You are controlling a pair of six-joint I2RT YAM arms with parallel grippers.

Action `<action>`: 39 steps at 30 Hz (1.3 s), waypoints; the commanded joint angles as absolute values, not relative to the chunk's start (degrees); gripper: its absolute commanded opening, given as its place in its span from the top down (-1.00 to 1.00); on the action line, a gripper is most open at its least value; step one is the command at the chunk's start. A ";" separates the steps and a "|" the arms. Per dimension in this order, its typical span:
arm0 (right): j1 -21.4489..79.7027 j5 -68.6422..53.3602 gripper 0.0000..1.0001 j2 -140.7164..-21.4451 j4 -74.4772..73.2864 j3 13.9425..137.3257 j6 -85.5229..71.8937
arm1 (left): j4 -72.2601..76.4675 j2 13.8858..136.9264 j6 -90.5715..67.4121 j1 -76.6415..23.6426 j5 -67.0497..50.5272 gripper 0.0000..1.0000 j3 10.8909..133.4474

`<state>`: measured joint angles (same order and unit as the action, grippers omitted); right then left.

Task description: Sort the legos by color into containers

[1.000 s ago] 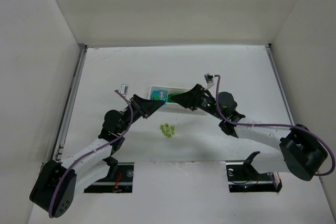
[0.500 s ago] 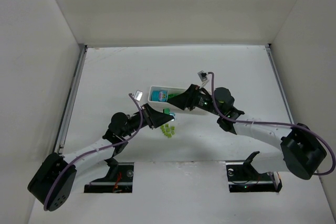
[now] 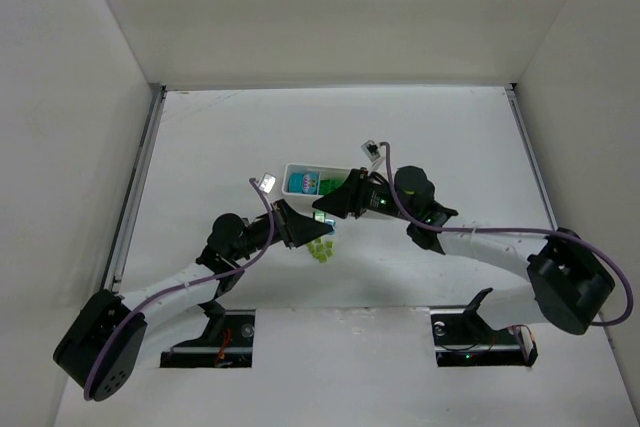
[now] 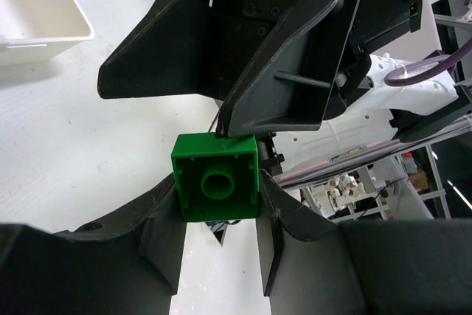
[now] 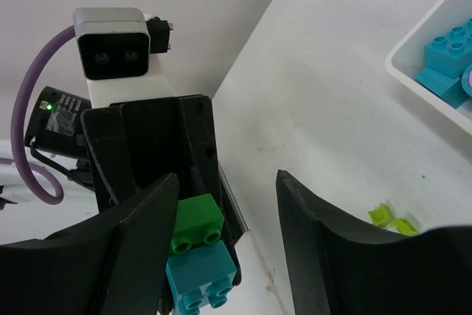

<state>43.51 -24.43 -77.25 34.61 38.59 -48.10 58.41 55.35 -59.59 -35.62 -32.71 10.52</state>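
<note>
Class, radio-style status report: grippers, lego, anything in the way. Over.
Left gripper shut on green lego, cyan lego right beside it. Right gripper open, facing it close. Nothing between them.

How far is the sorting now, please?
Done: some cyan bricks lie in the tray. In hand: the left gripper clamps a dark green brick joined to a cyan brick, the open right gripper close by. Left: pale yellow-green bricks lie loose on the table.

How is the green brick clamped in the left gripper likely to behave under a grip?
Probably stiff: the green brick shows square edges while pinched in the left gripper. Likely light, since its underside looks hollow. Its glossy walls may slip, and the cyan brick seemingly joined to it could snap off.
</note>
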 commanded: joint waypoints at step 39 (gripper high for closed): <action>62.88 23.20 -0.43 -68.02 25.93 39.63 -20.31 | 54.32 57.04 -87.62 -40.82 4.39 0.64 12.83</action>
<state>62.06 14.17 -67.35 26.26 36.47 -25.85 53.95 57.39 -84.60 -40.47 1.08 9.78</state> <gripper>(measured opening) 0.719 0.337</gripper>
